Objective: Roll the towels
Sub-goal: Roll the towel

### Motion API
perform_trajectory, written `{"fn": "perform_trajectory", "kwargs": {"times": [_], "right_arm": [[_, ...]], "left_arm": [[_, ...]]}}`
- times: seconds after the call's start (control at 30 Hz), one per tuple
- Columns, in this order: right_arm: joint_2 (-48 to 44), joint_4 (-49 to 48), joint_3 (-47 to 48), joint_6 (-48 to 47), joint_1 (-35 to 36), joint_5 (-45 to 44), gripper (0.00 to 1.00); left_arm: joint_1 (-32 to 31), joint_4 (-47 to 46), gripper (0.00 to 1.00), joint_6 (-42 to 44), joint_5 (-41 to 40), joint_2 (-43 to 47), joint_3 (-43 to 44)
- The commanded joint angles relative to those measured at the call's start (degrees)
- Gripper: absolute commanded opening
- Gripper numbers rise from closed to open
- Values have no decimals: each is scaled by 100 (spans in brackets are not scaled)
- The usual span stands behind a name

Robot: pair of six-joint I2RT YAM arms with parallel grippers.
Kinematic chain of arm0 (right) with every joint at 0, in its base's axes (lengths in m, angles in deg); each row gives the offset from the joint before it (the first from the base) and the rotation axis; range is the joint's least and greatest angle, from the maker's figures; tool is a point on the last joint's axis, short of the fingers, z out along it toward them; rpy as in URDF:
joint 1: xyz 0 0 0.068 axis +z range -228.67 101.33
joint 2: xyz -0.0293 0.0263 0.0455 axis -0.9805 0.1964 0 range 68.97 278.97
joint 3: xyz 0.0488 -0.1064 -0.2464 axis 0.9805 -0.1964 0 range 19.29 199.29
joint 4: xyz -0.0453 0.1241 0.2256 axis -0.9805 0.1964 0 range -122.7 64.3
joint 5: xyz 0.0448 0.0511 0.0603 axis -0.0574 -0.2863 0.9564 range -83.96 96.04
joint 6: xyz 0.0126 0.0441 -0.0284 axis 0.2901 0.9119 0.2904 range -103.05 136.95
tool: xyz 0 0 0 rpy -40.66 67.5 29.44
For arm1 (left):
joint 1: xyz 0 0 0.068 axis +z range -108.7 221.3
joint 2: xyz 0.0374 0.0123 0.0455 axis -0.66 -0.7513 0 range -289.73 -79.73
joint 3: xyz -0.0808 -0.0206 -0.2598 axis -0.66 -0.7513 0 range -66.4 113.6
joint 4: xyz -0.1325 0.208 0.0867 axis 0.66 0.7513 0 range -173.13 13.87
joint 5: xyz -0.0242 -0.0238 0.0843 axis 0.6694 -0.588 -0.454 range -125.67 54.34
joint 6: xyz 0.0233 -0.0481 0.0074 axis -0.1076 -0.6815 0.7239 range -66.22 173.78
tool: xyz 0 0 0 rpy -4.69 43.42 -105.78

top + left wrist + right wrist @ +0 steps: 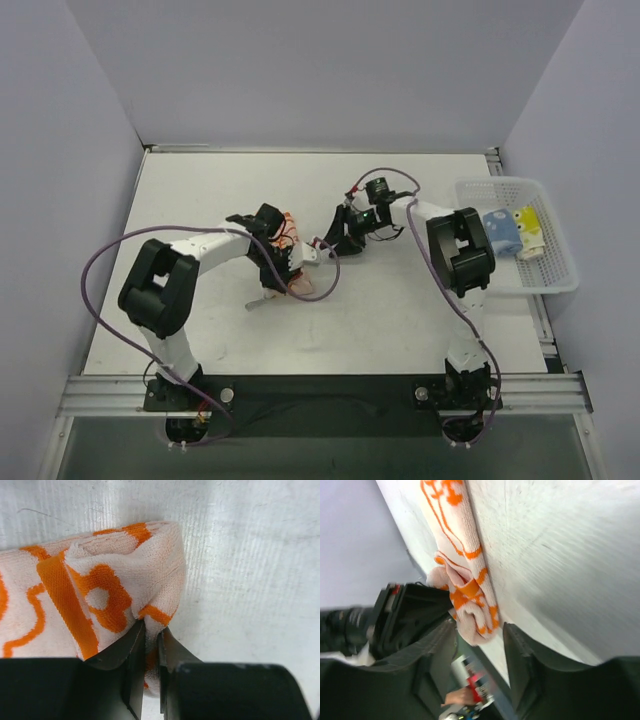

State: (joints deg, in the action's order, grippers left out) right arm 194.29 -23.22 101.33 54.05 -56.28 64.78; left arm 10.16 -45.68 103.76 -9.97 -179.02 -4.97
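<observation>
As I look down from the overhead camera, I see the orange towel (290, 268) lying near the middle of the surface (400, 320), a little toward its left edge and well apart from all four corners. It is bunched, not flat. One end is folded over on itself into a thick, rounded lump, and the rest trails away along the surface.

From my left wrist camera, the left end effector (151, 627) is narrow. Its two dark fingers are drawn almost together and pinch a fold of the orange towel, and I can see a sliver of orange cloth between them. The orange flower outlines and a broad orange stripe show clearly just above the pinch.

On my right wrist camera, the right end effector (479, 626) stands wide and holds nothing. The lumped end of the orange towel lies beyond its fingertips. There is bare space on one side, and I cannot tell whether the other finger touches the cloth. That picture is blurred.

Along the right edge of the surface, toward the far right corner, sits the white mesh basket (560, 285). A blue towel (497, 232) and a yellow towel (527, 232) lie side by side inside it.
</observation>
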Motion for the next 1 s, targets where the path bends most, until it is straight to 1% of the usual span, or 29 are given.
{"fn": "perform_trajectory", "kwargs": {"times": [0.0, 0.03, 0.07, 0.1, 0.13, 0.17, 0.2, 0.23, 0.27, 0.3, 0.33, 0.37, 0.47, 0.5, 0.57, 0.6, 0.63, 0.7, 0.73, 0.77, 0.9, 0.97], "right_arm": [[-1068, 696, 225, -1351, -463, -362, 46], [-1201, 792, 146, -1529, -560, -398, 47], [-1342, 888, 102, -1792, -752, -442, 48], [-1674, 1003, 49, -2073, -823, -625, 50], [-1860, 1186, -21, -2719, -903, -723, 51], [-2071, 1275, -213, -3022, -999, -845, 52], [-2473, 1372, -310, -3320, -1035, -934, 52], [-2694, 1573, -433, -3985, -1053, -1109, 52], [-2906, 1636, -704, -4270, -1035, -1180, 52], [-3369, 1671, -907, -4542, -992, -1250, 52], [-3600, 1706, -1074, -4998, -930, -1399, 52], [-4028, 1733, -1424, -5246, -817, -1479, 52], [-4689, 1733, -1839, -5773, -141, -1848, 51], [-4814, 1681, -2006, -5863, 322, -1936, 51], [-5033, 1558, -2139, -6152, 773, -2172, 51], [-5061, 1357, -2235, -6267, 1045, -2278, 51], [-5052, 1268, -2254, -6381, 1483, -2410, 51], [-4825, 997, -2254, -6864, 1977, -2840, 52], [-4702, 890, -2219, -7005, 2345, -2964, 52], [-4448, 742, -2219, -7154, 2462, -3191, 53], [-3814, -381, -2289, -7847, 2770, -3386, 55], [-3507, -735, -2342, -8007, 2823, -3378, 56]], "left_arm": [[396, 1799, 15, 240, 1393, -643, 684], [467, 2192, 15, 336, 1534, -801, 834], [538, 2396, 15, 390, 1805, -1107, 984], [643, 2790, 14, 442, 1895, -1276, 1342], [687, 2968, 14, 539, 1991, -1452, 1493], [714, 3135, 14, 592, 2140, -1784, 1669], [749, 3432, 14, 644, 2194, -1979, 1966], [828, 3540, 14, 662, 2255, -2163, 2135], [854, 3663, 14, 680, 2273, -2531, 2284], [898, 3908, 14, 741, 2300, -2717, 2556], [951, 4023, 14, 863, 2300, -2876, 2671], [969, 4155, 14, 943, 2309, -3190, 2786], [1030, 4735, 15, 1294, 2414, -3753, 3313], [1031, 4945, 16, 1391, 2388, -3860, 3427], [1057, 5139, 16, 1523, 2335, -4097, 3700], [1074, 5280, 17, 1576, 2318, -4160, 3762], [1083, 5325, 18, 1655, 2309, -4221, 3815], [1083, 5316, 19, 1751, 2212, -4301, 3824], [1075, 5325, 19, 1796, 2134, -4301, 3798], [1074, 5325, 19, 1831, 2089, -4318, 3771], [1092, 5325, 20, 1989, 2036, -4266, 3719], [1083, 5325, 20, 2007, 2001, -4248, 3718]]}}
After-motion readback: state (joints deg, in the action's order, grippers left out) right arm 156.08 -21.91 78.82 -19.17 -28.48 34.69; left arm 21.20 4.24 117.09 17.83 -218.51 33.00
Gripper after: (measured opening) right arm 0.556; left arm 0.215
